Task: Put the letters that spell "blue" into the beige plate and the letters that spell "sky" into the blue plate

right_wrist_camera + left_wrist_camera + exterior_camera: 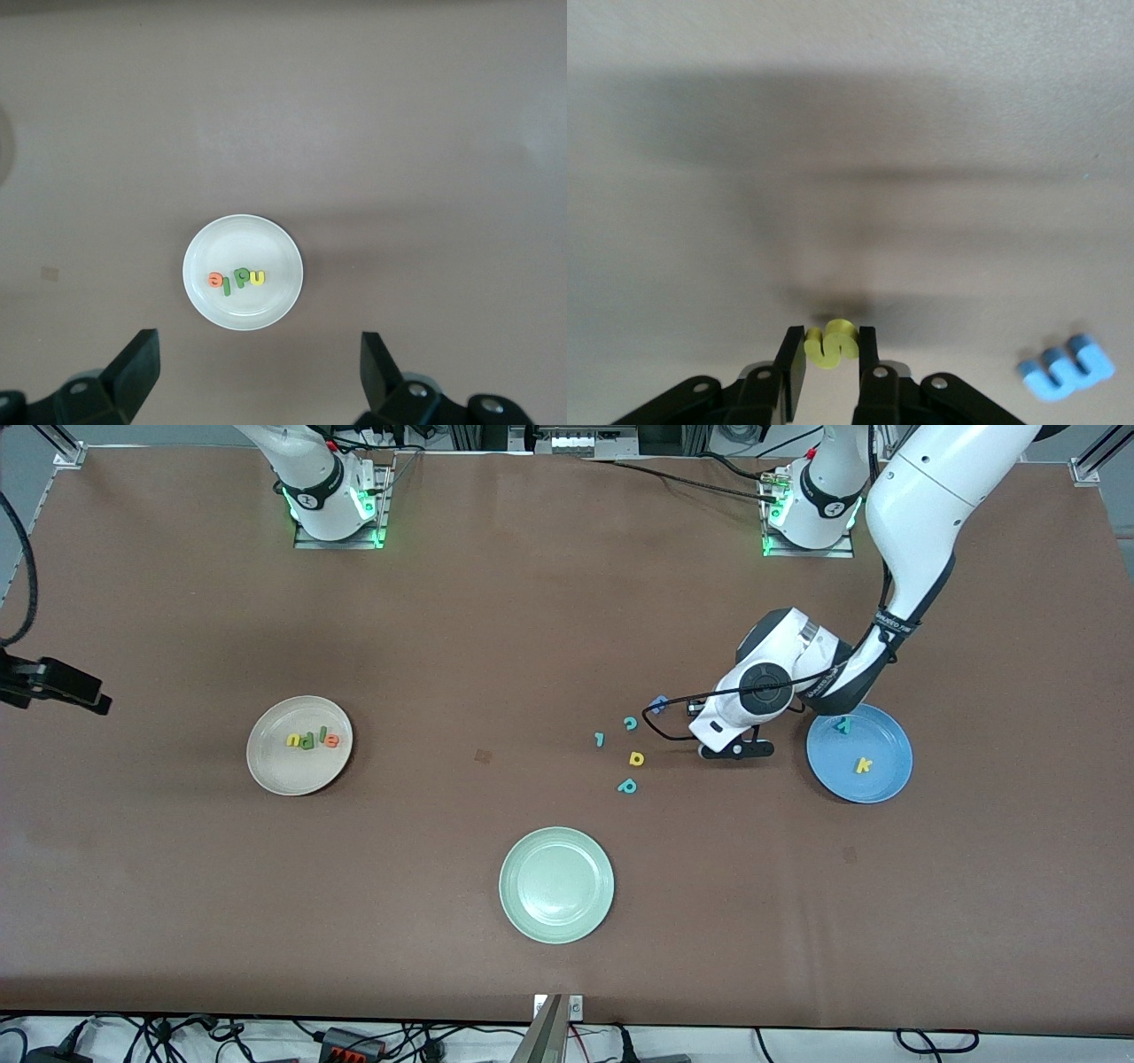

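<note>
The left arm reaches down from its base, elbow high and wrist bent low over the table. The left gripper (832, 365) points down, its fingers (794, 372) pinched close together on a small piece. The right arm is moving; the right gripper (259, 372) hangs high with fingers (137, 363) spread wide.

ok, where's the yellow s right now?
Pinched in the left gripper's fingers: the yellow s, low by the table beside the blue plate.

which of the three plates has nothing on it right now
The pale green plate, nearest the front camera. The beige plate holds four letters, the blue plate two.
</note>
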